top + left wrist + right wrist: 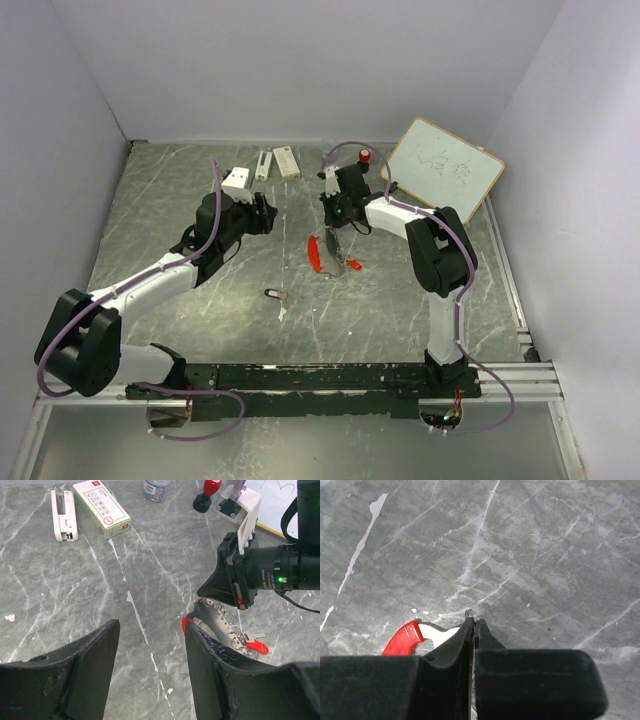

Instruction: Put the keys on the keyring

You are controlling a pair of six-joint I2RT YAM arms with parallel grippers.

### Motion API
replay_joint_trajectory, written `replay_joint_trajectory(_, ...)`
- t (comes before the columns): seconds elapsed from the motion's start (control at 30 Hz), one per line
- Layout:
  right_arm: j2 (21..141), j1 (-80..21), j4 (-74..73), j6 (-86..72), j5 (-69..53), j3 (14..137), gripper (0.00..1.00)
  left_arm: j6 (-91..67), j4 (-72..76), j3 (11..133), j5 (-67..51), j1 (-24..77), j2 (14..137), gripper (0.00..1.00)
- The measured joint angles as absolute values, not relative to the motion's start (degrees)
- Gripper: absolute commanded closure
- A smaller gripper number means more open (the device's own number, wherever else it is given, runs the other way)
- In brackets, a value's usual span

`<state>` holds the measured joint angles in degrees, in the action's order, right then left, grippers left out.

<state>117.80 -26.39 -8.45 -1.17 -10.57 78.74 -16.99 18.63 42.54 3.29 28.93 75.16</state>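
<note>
The keyring (316, 253) lies mid-table: a curved red piece joined to a pale metal strip with small loops (216, 622). A red-headed key (255, 645) lies against its loops. A black-headed key (272, 293) lies apart, nearer the arm bases. My right gripper (474, 621) points down at the keyring's far end, jaws pressed together with a bit of silver metal (468, 613) pinched at the tips; the red piece (402, 639) shows to its left. My left gripper (152, 625) hovers open just left of the keyring, nothing between its fingers, and its right finger (210, 670) hides part of the keyring.
At the back stand a white stapler-like piece (64, 515), a small white box (102, 507), a jar of clips (156, 489) and a red-topped black cylinder (207, 492). A whiteboard (445, 165) leans at the back right. A white scrap (282, 311) lies by the black key.
</note>
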Motion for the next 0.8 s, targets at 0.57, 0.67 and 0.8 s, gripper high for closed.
replay_joint_trajectory(0.57,101.16,-26.35,3.6,5.02,-14.15,62.0,1.0,-16.99,19.07,42.54,1.85,28.58,75.75,0.37)
replay_joint_trajectory(0.67,95.35,-26.35,7.4,7.2,-16.97,57.87,1.0,-16.95,19.07,42.54,1.1,28.58,74.96,0.37)
replay_joint_trajectory(0.8,87.53,-26.35,12.56,10.5,-21.43,51.31,1.0,-16.69,19.4,42.54,-0.27,28.58,72.62,0.37)
